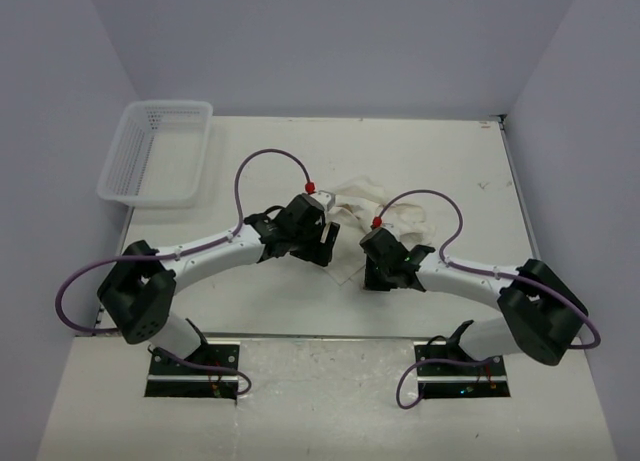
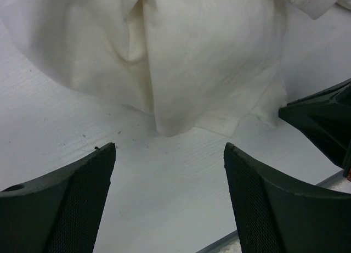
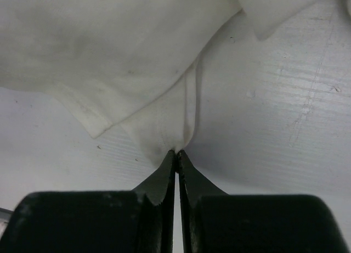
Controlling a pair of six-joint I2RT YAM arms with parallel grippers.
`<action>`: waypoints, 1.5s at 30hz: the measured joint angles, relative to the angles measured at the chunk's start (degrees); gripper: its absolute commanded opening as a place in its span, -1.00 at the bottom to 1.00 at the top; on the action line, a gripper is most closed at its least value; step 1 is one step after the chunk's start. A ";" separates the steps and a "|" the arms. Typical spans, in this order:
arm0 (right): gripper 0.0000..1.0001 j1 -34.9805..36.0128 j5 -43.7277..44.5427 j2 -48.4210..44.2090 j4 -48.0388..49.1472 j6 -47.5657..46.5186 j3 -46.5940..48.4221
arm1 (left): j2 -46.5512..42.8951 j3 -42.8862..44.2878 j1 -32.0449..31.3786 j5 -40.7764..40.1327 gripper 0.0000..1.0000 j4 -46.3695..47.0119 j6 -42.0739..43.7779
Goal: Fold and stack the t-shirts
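Left wrist view: the left claw [image 2: 170, 154] stands wide apart over bare table [image 2: 66, 149], holding nothing. The t-shirt [image 2: 208, 61] lies just ahead of it, with the hem corner nearest.

Right wrist view: the right claw [image 3: 176, 152] is together, clamped on a fold of the t-shirt's edge at its tips.

Top view: the t-shirt lies crumpled at the table's middle, with its long axis running left to right beyond both claws. The left claw probably needs to move forward onto the hem.
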 measured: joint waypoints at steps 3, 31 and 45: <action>-1.00 0.00 0.00 0.09 0.15 0.17 0.04 | 0.66 0.00 0.00 0.00 0.61 0.17 0.00; -1.00 0.37 0.74 -4.15 -2.86 0.55 0.04 | 11.08 0.15 0.00 1.20 -1.00 5.05 -0.09; -1.00 0.70 11.32 -8.96 -19.41 -1.90 14.86 | -12.90 7.45 -0.02 -6.58 -1.00 -3.63 0.70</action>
